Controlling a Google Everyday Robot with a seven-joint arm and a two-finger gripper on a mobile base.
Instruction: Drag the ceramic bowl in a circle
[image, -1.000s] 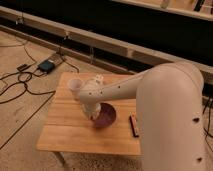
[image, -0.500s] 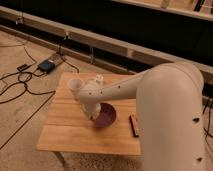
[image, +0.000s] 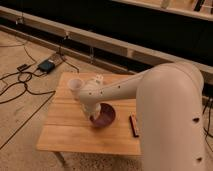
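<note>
Where the wooden table (image: 70, 135) shows its middle, the ceramic bowl (image: 106, 116) sits a little toward the right edge, dark maroon and glossy, with its left part hidden behind the robot's arm (image: 125, 90). That white arm reaches in from the right across the table's far half and bends down at the bowl. The gripper (image: 92, 116) is at the bowl's left rim, low against it, but it is covered by the wrist, and whether it is clenched on the rim or released cannot be told. Just behind the wrist, toward the table's far left corner, stands a small white cup (image: 75, 86), upright and apart from the bowl. To the right of the bowl, near the table's right edge, lies a slim dark reddish bar (image: 133, 125), lengthwise front to back, close to the bowl but not touching it. Off the table, on the floor at the far left, a small dark box (image: 46, 65) sits among black cables (image: 20, 82).
</note>
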